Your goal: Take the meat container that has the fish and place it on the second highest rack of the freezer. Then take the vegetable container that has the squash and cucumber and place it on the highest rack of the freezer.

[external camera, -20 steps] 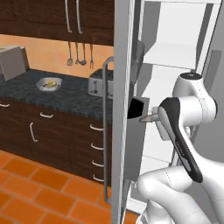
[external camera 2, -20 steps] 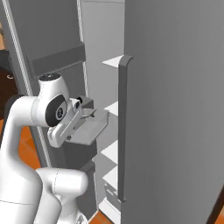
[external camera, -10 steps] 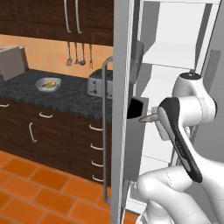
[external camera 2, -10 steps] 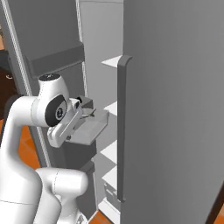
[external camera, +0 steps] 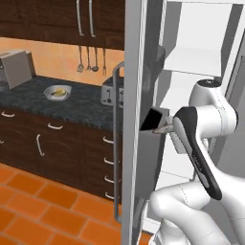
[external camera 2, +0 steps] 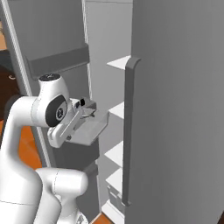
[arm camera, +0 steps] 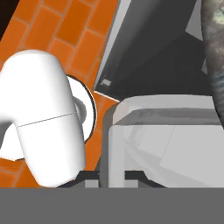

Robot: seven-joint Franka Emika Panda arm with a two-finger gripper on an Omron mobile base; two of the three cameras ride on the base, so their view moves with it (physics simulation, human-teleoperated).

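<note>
Pincer clamped on the grey container, carrying it at the open freezer; next it needs sliding onto its rack.

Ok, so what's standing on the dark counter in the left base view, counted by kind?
On the counter:
bowl with yellow food: 1
toaster: 1
grey boxy appliance: 1
Total: 3

My arm rises from the base, bends at the elbow and reaches forward at mid height. My hand is slanted downward, its fingers pinched nearly together.
</note>
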